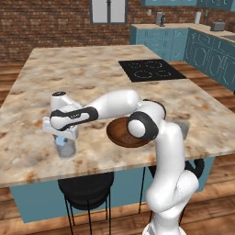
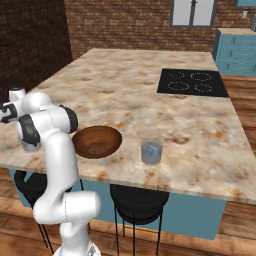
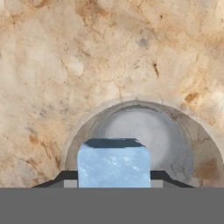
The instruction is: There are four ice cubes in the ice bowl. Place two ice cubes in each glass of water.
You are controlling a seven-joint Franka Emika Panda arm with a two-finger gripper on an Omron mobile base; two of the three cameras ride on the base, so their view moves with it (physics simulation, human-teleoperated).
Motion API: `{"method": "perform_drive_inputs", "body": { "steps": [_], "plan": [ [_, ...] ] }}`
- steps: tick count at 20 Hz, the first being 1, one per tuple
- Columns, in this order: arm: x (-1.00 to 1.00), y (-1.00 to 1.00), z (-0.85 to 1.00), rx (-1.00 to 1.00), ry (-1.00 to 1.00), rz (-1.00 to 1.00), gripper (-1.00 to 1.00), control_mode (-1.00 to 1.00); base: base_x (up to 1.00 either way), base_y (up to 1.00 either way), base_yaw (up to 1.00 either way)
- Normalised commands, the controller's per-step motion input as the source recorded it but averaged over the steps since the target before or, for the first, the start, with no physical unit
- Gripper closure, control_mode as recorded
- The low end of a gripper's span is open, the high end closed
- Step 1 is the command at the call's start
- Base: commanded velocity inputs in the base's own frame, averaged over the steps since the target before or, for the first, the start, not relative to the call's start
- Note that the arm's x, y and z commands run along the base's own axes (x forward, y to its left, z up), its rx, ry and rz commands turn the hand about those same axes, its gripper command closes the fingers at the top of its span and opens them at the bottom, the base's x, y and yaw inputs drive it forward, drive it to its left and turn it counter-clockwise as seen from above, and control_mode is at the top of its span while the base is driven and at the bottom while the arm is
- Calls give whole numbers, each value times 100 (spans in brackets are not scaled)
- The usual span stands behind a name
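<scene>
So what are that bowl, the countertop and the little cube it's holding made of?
The bowl looks like wood: dark brown, matte, with faint rings inside. The countertop looks like polished stone, perhaps granite or marble, from its mottled tan and cream veining. The cube, held between the fingers above a clear glass, looks like ice: pale blue-white and cloudy.

Red brick walls [image 1: 55, 23], wood plank floor [image 1: 220, 174], teal cabinets [image 1: 160, 41], a marble-topped island [image 1: 87, 73] with black cooktop [image 1: 150, 70]
</scene>
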Motion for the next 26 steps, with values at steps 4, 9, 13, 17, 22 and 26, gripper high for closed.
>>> {"method": "perform_drive_inputs", "body": {
  "steps": [4,9,13,17,22,26],
  "plan": [
    [-13,-31,0,0,0,0,-100,-100,0,0,0],
    [-6,-32,0,1,0,0,-100,-100,0,0,0],
    [0,-9,12,1,0,0,-100,-100,0,0,0],
    [-4,-6,32,0,0,0,-100,-100,0,0,0],
    [-36,-90,34,0,6,7,-100,-100,0,0,0],
    [-48,-100,31,0,5,12,-100,-100,0,0,0]
  ]
}}
